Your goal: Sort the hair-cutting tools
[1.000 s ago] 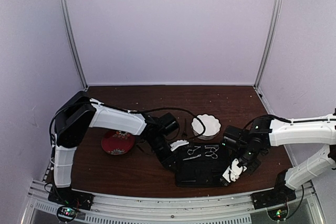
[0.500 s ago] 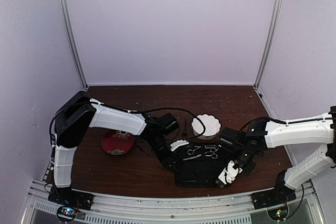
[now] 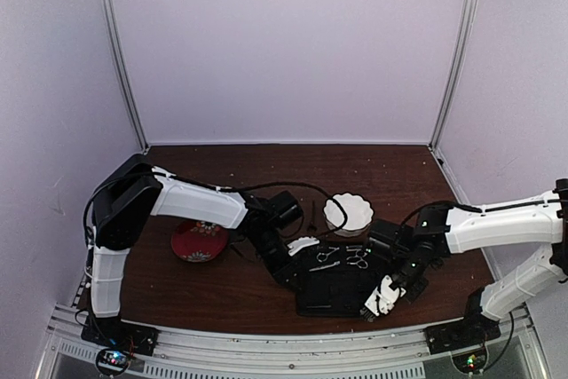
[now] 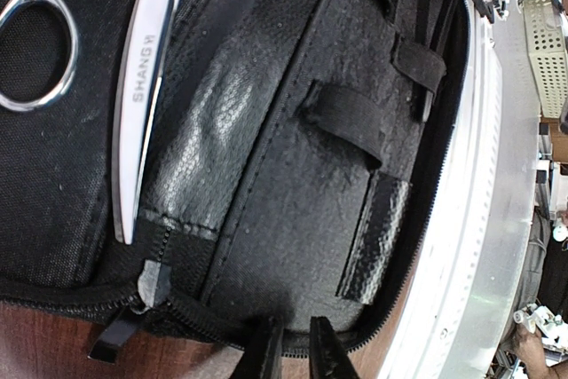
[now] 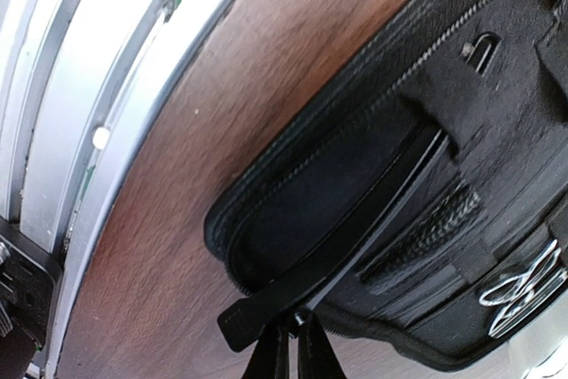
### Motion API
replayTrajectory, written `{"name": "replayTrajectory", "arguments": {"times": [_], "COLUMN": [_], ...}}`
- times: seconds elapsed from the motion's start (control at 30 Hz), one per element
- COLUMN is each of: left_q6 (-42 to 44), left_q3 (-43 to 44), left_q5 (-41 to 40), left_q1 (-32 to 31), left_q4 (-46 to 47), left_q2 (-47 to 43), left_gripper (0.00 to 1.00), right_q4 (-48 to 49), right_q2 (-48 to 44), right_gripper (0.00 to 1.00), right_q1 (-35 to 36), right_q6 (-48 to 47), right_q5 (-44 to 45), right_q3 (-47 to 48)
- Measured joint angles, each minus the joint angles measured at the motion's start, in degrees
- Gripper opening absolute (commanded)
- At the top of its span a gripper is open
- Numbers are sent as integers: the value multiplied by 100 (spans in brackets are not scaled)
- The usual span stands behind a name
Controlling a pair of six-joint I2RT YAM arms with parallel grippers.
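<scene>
The black zip case (image 3: 342, 288) lies open between my arms. Two silver scissors (image 3: 326, 256) (image 3: 357, 257) rest on its far half; one long blade (image 4: 142, 86) shows in the left wrist view, and finger rings (image 5: 515, 290) show in the right wrist view. My left gripper (image 3: 293, 272) (image 4: 297, 354) pinches the case's zip rim (image 4: 293, 330) at its left edge. My right gripper (image 3: 377, 301) (image 5: 291, 354) is shut on the end of a thin black clip (image 5: 337, 246) that reaches across the case's near half (image 5: 302, 184). Another thin black stick (image 3: 312, 214) lies beside the white plate.
A white scalloped plate (image 3: 348, 213) sits behind the case. A red flowered plate (image 3: 197, 240) is at the left, beside my left arm. The table's metal front rail (image 5: 80, 113) runs close along the case's near side.
My right gripper has shifted slightly left, still over the case's near right corner. The left gripper has held still on the rim.
</scene>
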Motion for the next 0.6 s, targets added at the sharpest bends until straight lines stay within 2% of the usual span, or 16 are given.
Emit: {"name": "replayTrajectory", "arguments": {"times": [0.6], "left_q6": [2], "left_q3": [9], "left_q5": [-13], "left_q1": [-9], "left_q4": [-13], "left_q2": [2], "left_gripper": [16], "right_q4": [695], "right_q2": [549], "right_gripper": [0], "right_q1": [254], "right_q6": [610], "right_q5": [-118], "right_q3": [98]}}
